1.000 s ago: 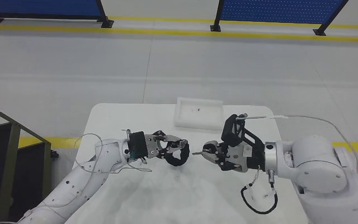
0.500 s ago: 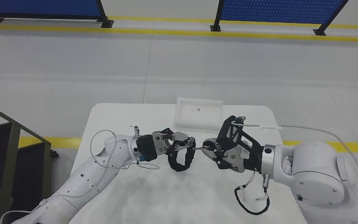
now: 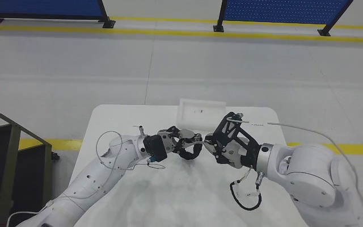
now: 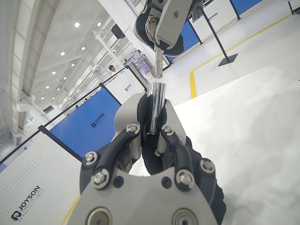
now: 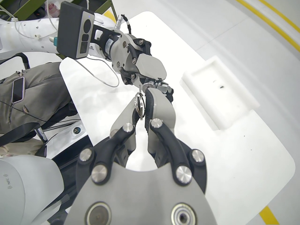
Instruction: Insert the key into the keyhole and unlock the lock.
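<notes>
My left gripper (image 4: pixel 153 101) is shut on the lock (image 4: pixel 155 105), a chrome cylinder whose black cable loop (image 3: pixel 191 152) hangs below it above the table's middle. Facing it, my right gripper (image 5: pixel 142 97) is shut on the key (image 4: pixel 159 64) by its head, with the key ring (image 5: pixel 140 106) between the fingers. The key blade points at the cylinder's end, and its tip stands a short gap from it. In the top view the left gripper (image 3: pixel 181 139) and right gripper (image 3: pixel 212 143) are nearly touching, with the key (image 3: pixel 199 142) between them.
A white foam tray (image 3: pixel 202 114) lies on the white table (image 3: pixel 113 122) at its far edge, just behind the grippers. A green frame (image 3: pixel 11 142) stands off the table's left side. The right arm's black cable (image 3: pixel 245 196) loops over the near table.
Both arms have drawn together and shifted toward the far side of the table. The gap between key and lock has shrunk from wide to very small.
</notes>
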